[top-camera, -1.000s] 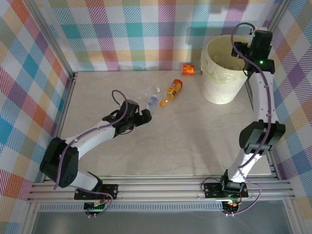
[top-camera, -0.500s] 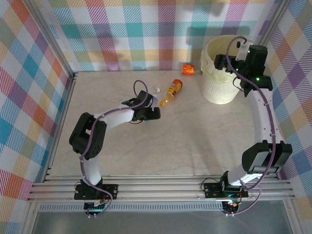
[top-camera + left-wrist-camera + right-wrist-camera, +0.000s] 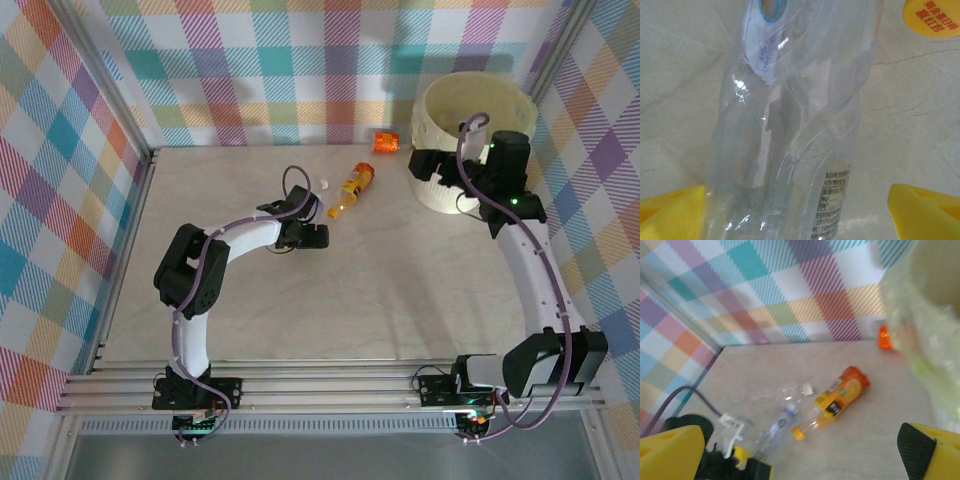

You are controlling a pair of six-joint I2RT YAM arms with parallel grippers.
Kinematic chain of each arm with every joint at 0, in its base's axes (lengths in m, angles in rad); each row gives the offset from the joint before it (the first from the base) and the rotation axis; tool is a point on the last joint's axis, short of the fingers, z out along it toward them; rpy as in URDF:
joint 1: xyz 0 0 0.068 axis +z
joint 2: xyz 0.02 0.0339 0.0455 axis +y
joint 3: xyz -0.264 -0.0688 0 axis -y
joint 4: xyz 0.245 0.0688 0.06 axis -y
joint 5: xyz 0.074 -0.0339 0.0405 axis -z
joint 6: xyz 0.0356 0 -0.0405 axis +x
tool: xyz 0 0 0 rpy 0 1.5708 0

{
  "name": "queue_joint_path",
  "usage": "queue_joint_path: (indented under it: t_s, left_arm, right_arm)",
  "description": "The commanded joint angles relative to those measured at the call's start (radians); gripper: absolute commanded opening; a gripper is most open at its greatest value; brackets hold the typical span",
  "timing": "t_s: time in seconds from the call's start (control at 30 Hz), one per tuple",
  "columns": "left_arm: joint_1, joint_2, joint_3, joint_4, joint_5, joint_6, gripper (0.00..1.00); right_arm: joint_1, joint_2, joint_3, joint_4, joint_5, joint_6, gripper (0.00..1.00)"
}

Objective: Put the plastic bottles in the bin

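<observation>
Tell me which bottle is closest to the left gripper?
The clear crushed bottle, lying right between the left gripper's yellow fingers. The orange juice bottle and small orange can lie farther off.

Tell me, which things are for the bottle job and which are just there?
For the job: clear bottle, orange bottle, bin.
Just there: little orange can by the wall, table, checked wall, metal rails.
</observation>
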Motion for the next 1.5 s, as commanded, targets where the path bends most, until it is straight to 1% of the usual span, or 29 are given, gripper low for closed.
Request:
queue_joint_path:
  t_s: [0.0, 0.13, 0.2, 0.3, 0.43, 0.67, 0.83, 1.03, 1.2, 1.27, 1.33, 1.47]
  left_arm:
    - [0.01, 0.025, 0.009, 0.0, 0.015, 0.018, 0.84]
    - [0.01, 0.032, -0.01, 0.023, 0.01, 0.009, 0.77]
    - [0.01, 0.039, -0.01, 0.023, 0.01, 0.009, 0.71]
    - [0.01, 0.048, -0.008, 0.027, 0.016, 0.011, 0.64]
    - [0.01, 0.054, -0.006, 0.031, 0.016, 0.01, 0.53]
    - [0.01, 0.032, -0.028, 0.046, -0.004, 0.009, 0.42]
    - [0.009, -0.046, -0.113, 0.16, 0.016, 0.0, 0.35]
    - [0.006, -0.149, -0.191, 0.238, 0.058, -0.015, 0.31]
    - [-0.011, -0.252, -0.243, 0.29, 0.109, -0.026, 0.3]
    - [-0.016, -0.295, -0.266, 0.318, 0.146, -0.027, 0.3]
    - [-0.02, -0.341, -0.298, 0.373, 0.207, -0.014, 0.3]
    - [-0.022, -0.421, -0.321, 0.438, 0.313, -0.003, 0.3]
  right_arm:
    - [0.048, -0.041, -0.043, 0.044, -0.066, 0.028, 1.0]
    - [0.099, -0.067, -0.101, 0.051, -0.063, 0.053, 1.0]
    - [0.104, -0.073, -0.134, 0.076, -0.069, 0.091, 1.0]
    - [0.104, -0.069, -0.16, 0.109, -0.083, 0.099, 1.0]
    - [0.103, -0.046, -0.138, 0.083, -0.069, 0.108, 1.0]
    - [0.103, -0.044, -0.143, 0.118, -0.044, 0.144, 1.0]
    - [0.104, -0.05, -0.169, 0.148, -0.039, 0.13, 1.0]
    - [0.104, -0.042, -0.182, 0.161, -0.058, 0.163, 1.0]
    - [0.104, -0.031, -0.173, 0.187, -0.101, 0.223, 1.0]
    - [0.105, -0.029, -0.169, 0.193, -0.103, 0.231, 1.0]
    - [0.105, -0.027, -0.167, 0.199, -0.106, 0.24, 1.0]
    - [0.106, -0.014, -0.153, 0.192, -0.153, 0.253, 1.0]
